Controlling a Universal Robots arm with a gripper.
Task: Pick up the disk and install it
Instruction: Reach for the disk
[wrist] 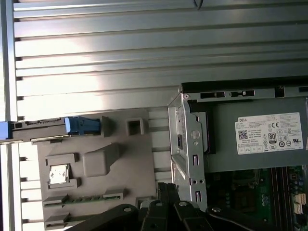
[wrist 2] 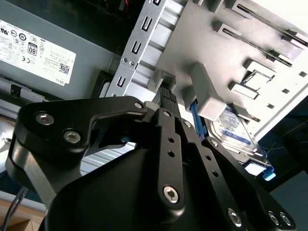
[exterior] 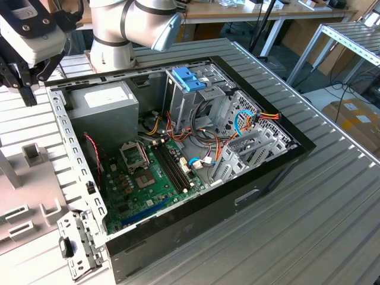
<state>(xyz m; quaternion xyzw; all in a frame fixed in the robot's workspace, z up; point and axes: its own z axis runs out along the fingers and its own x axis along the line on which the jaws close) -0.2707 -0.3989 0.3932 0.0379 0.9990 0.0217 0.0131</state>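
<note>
The disk (wrist: 79, 125) stands on edge in a slot of the grey fixture plate (wrist: 125, 163) beside the computer case; I see its blue rail and blue end tab. In the second wrist view the disk (wrist 2: 236, 129) shows its silvery labelled face and a blue tab, just past a grey block of the fixture. My gripper (wrist: 163, 191) hovers over the plate near the case's corner, apart from the disk, its black fingers (wrist 2: 166, 96) together with nothing between them. In the exterior view my gripper (exterior: 24, 83) hangs at the upper left, beside the case.
The open computer case (exterior: 279, 172) lies on a slatted metal table, holding a power supply (exterior: 101, 101), a green motherboard (exterior: 148, 178), a metal drive cage (exterior: 237, 124) with cables and a pale-blue latch (exterior: 187, 77). A loose metal bracket (exterior: 80, 243) lies at the case's front corner.
</note>
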